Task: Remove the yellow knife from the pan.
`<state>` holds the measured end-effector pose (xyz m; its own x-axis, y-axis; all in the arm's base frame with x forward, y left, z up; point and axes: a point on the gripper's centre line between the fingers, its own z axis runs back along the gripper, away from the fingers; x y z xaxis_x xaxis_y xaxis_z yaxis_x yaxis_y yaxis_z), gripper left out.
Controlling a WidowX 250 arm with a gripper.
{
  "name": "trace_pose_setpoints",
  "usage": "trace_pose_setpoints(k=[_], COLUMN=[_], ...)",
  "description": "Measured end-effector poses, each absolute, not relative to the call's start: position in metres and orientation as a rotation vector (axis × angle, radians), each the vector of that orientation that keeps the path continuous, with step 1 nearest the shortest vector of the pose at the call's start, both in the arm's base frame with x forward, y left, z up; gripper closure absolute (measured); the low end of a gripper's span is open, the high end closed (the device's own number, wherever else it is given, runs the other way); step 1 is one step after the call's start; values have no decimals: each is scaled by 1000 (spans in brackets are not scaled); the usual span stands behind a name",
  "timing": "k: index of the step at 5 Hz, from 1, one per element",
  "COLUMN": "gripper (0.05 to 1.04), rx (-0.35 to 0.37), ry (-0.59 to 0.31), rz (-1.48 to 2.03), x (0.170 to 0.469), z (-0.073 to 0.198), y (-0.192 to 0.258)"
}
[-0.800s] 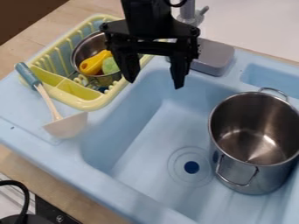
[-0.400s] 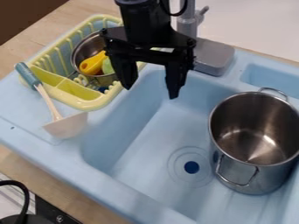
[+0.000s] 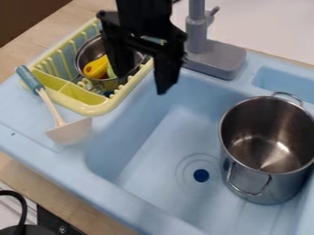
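Note:
The black gripper [image 3: 144,83] hangs open at the top centre, over the right side of the dish rack and the sink's upper left edge. Its left finger overlaps the small metal pan [image 3: 85,54] in the view. In that pan, left of the gripper, lies a yellow object [image 3: 96,68], probably the knife, with a bit of green beside it. The gripper holds nothing and partly hides the pan's contents.
A yellow-green dish rack [image 3: 92,108] surrounds the small pan. A ladle [image 3: 69,131] with a blue handle rests at the left. The tall metal pot [image 3: 262,183] stands in the blue sink [image 3: 147,156], and a grey faucet [image 3: 197,34] rises behind.
The gripper has moved left and turned, its left finger now in front of the small pan. More of the faucet shows. The yellow object, pan and ladle have stayed put.

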<state>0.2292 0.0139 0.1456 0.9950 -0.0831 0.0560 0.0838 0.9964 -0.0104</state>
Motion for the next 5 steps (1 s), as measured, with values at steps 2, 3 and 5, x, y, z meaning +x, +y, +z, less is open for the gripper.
trace_pose_setpoints(k=[2, 3, 5], gripper=[89, 89, 89], rx=[102, 158, 201], ry=[-46, -72, -108], rz=[-297, -349, -333], x=[247, 253, 262], z=[149, 152, 152], y=[49, 63, 95])
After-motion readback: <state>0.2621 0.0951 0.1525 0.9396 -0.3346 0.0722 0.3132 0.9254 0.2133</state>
